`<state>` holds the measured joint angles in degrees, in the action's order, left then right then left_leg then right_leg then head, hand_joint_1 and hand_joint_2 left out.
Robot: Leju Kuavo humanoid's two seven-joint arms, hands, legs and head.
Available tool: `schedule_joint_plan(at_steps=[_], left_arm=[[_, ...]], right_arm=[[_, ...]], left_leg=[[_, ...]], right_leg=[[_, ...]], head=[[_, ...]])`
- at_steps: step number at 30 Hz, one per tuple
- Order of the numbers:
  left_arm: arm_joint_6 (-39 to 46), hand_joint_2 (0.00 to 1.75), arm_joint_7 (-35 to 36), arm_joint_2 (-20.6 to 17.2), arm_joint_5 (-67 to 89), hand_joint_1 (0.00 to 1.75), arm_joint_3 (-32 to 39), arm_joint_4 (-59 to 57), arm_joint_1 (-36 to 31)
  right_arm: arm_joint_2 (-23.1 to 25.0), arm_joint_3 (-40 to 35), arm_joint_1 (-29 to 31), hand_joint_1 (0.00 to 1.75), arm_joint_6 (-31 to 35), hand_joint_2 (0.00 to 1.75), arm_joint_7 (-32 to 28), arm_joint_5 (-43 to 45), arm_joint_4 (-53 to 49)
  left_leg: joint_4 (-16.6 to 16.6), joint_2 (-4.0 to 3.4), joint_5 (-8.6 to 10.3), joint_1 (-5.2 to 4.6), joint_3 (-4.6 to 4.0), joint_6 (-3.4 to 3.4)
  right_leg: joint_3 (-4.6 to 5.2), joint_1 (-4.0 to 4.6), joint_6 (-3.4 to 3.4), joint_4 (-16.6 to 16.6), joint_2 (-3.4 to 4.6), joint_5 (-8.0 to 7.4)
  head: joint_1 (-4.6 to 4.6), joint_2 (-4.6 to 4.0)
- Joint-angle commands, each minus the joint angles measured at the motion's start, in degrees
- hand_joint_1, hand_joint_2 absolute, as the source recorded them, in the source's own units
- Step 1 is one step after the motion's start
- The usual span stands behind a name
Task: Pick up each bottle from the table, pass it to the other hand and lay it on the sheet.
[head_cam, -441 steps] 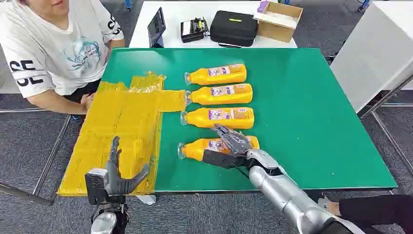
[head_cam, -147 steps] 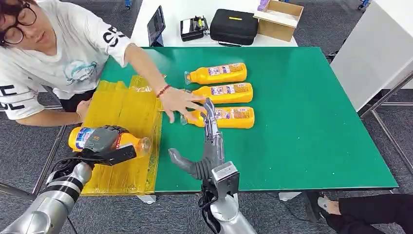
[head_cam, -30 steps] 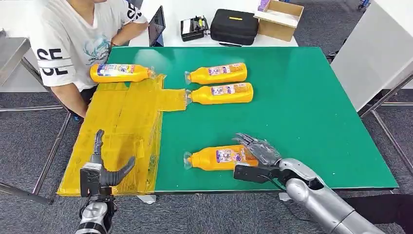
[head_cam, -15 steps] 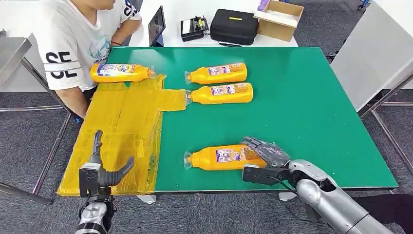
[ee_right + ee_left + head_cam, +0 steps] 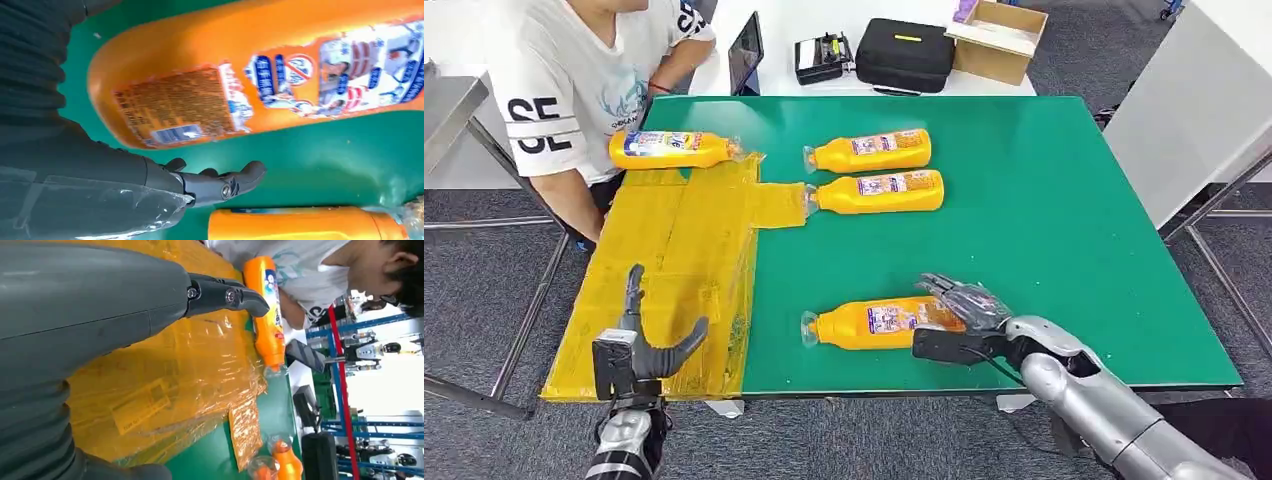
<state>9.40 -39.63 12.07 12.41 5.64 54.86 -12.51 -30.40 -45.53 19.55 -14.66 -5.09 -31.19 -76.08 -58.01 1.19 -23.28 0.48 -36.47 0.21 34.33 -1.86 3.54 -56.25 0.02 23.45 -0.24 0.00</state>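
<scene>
- Bare green table (image 5: 1044, 230) stretches right of the bottles, open to a hand.
- Two bottles (image 5: 871, 152) (image 5: 879, 192) lie side by side at mid-table, a narrow gap between them.
- A broad green strip separates them from the near bottle (image 5: 864, 324), where the right hand (image 5: 954, 318) sits at its base.
- The yellow sheet (image 5: 674, 270) lies mostly bare; one bottle (image 5: 669, 149) lies at its far edge, beside a seated person (image 5: 574, 80).
- The left hand (image 5: 639, 345) hovers, fingers spread, over the sheet's near edge.

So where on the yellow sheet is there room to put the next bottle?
Most of the yellow sheet lies bare, from the bottle at its far edge down to the left hand at the near end. The crowded spot is the far edge near the person.
</scene>
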Motion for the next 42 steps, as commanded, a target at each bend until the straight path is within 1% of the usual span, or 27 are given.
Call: schedule_joint_plan(at_steps=[1, 3, 4, 5, 6, 8, 9, 11, 12, 14, 15, 16, 17, 18, 19, 20, 26, 27, 29, 31, 34, 42], left_arm=[[-0.47, 1.75, -0.19, 0.00, -0.40, 0.00, 0.04, -5.34, -2.57], [-0.59, 1.75, -0.22, 0.00, -0.38, 0.00, 0.00, -5.81, -2.68], [-0.73, 1.75, -0.22, 0.00, -0.40, 0.00, -0.02, -6.05, -2.78], [-0.80, 1.75, -0.26, 0.02, -0.45, 0.00, 0.01, -6.28, -2.89], [-0.96, 1.75, -0.27, 0.06, -0.49, 0.00, -0.04, -6.56, -3.05], [-0.89, 1.75, -0.30, 0.18, -0.45, 0.00, -0.15, -7.19, -3.37], [-0.93, 1.75, -0.31, 0.27, -0.53, 0.00, -0.23, -7.40, -3.51], [-0.93, 1.75, -0.34, 0.24, -0.52, 0.00, -0.33, -7.47, -3.61], [-0.90, 1.75, -0.34, 0.28, -0.52, 0.00, -0.35, -7.45, -3.67], [-1.07, 1.75, -0.31, 0.23, -0.52, 0.00, -0.49, -7.59, -3.81], [-0.89, 1.75, -0.23, 0.21, -0.55, 0.00, -0.53, -7.78, -4.02], [-0.92, 1.75, -0.21, 0.21, -0.56, 0.00, -0.55, -7.80, -4.08], [-0.97, 1.75, -0.12, 0.19, -0.60, 0.00, -0.61, -7.99, -4.22], [-0.96, 1.75, -0.11, 0.23, -0.60, 0.00, -0.61, -7.99, -4.26], [-1.09, 1.75, 0.03, 0.26, -0.67, 0.00, -0.69, -8.48, -4.52], [-1.18, 1.75, 0.01, 0.30, -0.66, 0.00, -0.82, -8.77, -4.72], [-1.13, 1.75, 0.00, 0.37, -0.67, 0.00, -0.83, -8.78, -4.76], [-1.13, 1.75, -0.12, 0.36, -0.97, 0.00, -0.80, -9.02, -4.83], [-1.32, 1.75, -0.16, 0.34, -1.09, 0.00, -0.97, -9.01, -4.83], [-1.42, 1.75, -0.13, 0.36, -1.08, 0.00, -1.14, -9.26, -4.95], [-1.40, 1.75, -0.15, 0.36, -1.10, 0.00, -1.35, -9.88, -5.26], [-1.37, 1.75, -0.20, 0.27, -1.12, 0.00, -1.33, -9.81, -5.16]], right_arm=[[3.64, -3.59, 4.26, 0.00, -0.01, 1.75, 0.12, -0.28, 7.20], [3.77, -3.83, 3.47, 0.00, -0.04, 1.75, 0.10, -0.17, 7.50], [3.93, -4.07, 3.10, 0.00, -0.31, 1.75, 0.07, -0.08, 7.79], [4.17, -4.42, 2.66, 0.00, -0.43, 1.75, -0.02, -0.05, 8.14], [4.32, -4.83, 2.26, 0.00, -0.51, 1.75, -0.10, -0.09, 8.49], [4.63, -5.98, 1.90, 0.00, -0.52, 1.75, -0.11, -0.42, 9.26], [4.83, -6.63, 1.88, 0.00, -0.49, 1.75, 0.01, -0.69, 9.84], [4.94, -7.04, 1.99, 0.00, -0.57, 1.75, 0.04, -0.75, 10.23], [4.95, -7.08, 1.95, 0.00, -0.52, 1.75, 0.04, -0.76, 10.33], [4.82, -7.54, 2.37, 0.00, -1.20, 1.75, 0.06, -0.66, 10.71], [4.89, -7.76, 2.39, 0.00, -0.97, 1.75, 0.11, -0.73, 11.11], [4.91, -7.86, 2.09, 0.00, -0.92, 1.75, 0.10, -0.75, 11.24], [4.81, -8.11, 2.16, 0.07, -1.08, 1.75, 0.20, -0.72, 11.43], [4.69, -8.08, 2.13, 1.38, -1.05, 1.75, 0.18, -0.69, 11.47], [4.07, -8.57, 2.20, 1.61, -1.54, 1.75, -0.01, -0.58, 11.13], [3.44, -8.61, 2.42, 1.64, -2.15, 1.75, -0.22, 0.06, 10.83], [3.19, -8.52, 2.47, 1.62, -2.19, 1.75, -0.24, 0.12, 10.84], [2.30, -9.39, 3.00, 1.75, -2.20, 1.75, 0.20, -0.36, 9.79], [1.25, -9.76, 3.33, 1.75, -2.85, 1.75, 0.41, 0.17, 8.91], [0.44, -9.68, 3.49, 1.75, -3.33, 1.75, 0.18, 0.95, 8.21], [-0.87, -8.47, 3.10, 1.75, -3.15, 1.75, -0.64, 3.15, 6.16], [-0.93, -7.95, 2.86, 1.75, -2.70, 1.75, -0.80, 3.48, 5.37]], left_leg=[[0.01, -0.19, -0.08, 0.07, 0.21, -0.01], [0.03, -0.09, -0.03, 0.02, 0.11, 0.00], [-0.01, -0.25, -0.16, 0.10, 0.38, 0.00], [0.02, -0.13, -0.06, 0.05, 0.17, 0.00], [0.04, -0.16, -0.12, 0.09, 0.34, 0.00], [0.05, -0.07, -0.08, 0.09, 0.28, -0.01], [0.05, -0.04, -0.05, 0.06, 0.21, -0.01], [0.07, -0.11, -0.14, 0.13, 0.44, -0.02], [0.05, -0.05, -0.04, 0.06, 0.20, -0.02], [0.05, -0.17, -0.14, 0.14, 0.45, -0.03], [0.04, -0.07, -0.04, 0.08, 0.25, -0.02], [0.04, -0.11, -0.08, 0.11, 0.38, -0.03], [0.04, -0.05, -0.05, 0.11, 0.35, -0.03], [0.04, -0.07, -0.04, 0.10, 0.33, -0.02], [0.05, -0.07, -0.05, 0.15, 0.41, -0.02], [0.06, -0.07, -0.04, 0.13, 0.41, -0.02], [0.06, -0.07, -0.03, 0.13, 0.52, -0.01], [0.04, -0.11, -0.03, 0.11, 0.49, -0.02], [0.06, -0.13, -0.09, 0.16, 0.62, -0.02], [0.02, -0.13, -0.04, 0.09, 0.46, -0.01], [0.00, -0.07, -0.07, 0.11, 0.51, 0.00], [0.01, -0.03, -0.04, 0.07, 0.41, -0.01]], right_leg=[[-0.20, 0.10, -0.19, 0.06, 0.10, 0.02], [-0.11, 0.04, -0.11, 0.05, 0.04, 0.00], [-0.39, 0.16, -0.30, 0.10, 0.11, 0.07], [-0.18, 0.08, -0.15, 0.07, 0.06, 0.01], [-0.37, 0.14, -0.24, 0.14, 0.05, 0.06], [-0.32, 0.12, -0.20, 0.13, -0.02, 0.05], [-0.24, 0.09, -0.15, 0.10, -0.02, 0.03], [-0.50, 0.19, -0.32, 0.18, -0.02, 0.09], [-0.22, 0.09, -0.15, 0.10, -0.01, 0.03], [-0.46, 0.20, -0.31, 0.17, 0.04, 0.07], [-0.22, 0.10, -0.14, 0.10, 0.00, 0.01], [-0.34, 0.16, -0.23, 0.13, 0.00, 0.03], [-0.32, 0.15, -0.19, 0.13, -0.04, 0.03], [-0.27, 0.12, -0.14, 0.12, -0.02, 0.01], [-0.39, 0.19, -0.22, 0.16, -0.06, 0.02], [-0.36, 0.16, -0.18, 0.15, -0.05, 0.01], [-0.48, 0.16, -0.20, 0.16, -0.12, 0.03], [-0.43, 0.13, -0.14, 0.12, -0.08, 0.03], [-0.61, 0.21, -0.29, 0.19, -0.11, 0.07], [-0.41, 0.11, -0.12, 0.09, -0.04, 0.02], [-0.50, 0.14, -0.21, 0.10, -0.14, 0.07], [-0.39, 0.09, -0.14, 0.08, -0.06, 0.03]], head=[[0.00, 0.00], [0.00, 0.00], [0.00, 0.00], [0.00, 0.00], [0.00, 0.00], [0.00, 0.00], [0.00, 0.00], [0.02, 0.00], [0.00, 0.00], [0.00, 0.00], [0.00, 0.00], [0.00, 0.00], [0.00, 0.00], [0.00, 0.00], [0.00, 0.00], [0.00, 0.00], [0.00, 0.00], [0.02, 0.00], [0.00, 0.00], [0.00, 0.00], [0.00, 0.00], [0.00, 0.00]])
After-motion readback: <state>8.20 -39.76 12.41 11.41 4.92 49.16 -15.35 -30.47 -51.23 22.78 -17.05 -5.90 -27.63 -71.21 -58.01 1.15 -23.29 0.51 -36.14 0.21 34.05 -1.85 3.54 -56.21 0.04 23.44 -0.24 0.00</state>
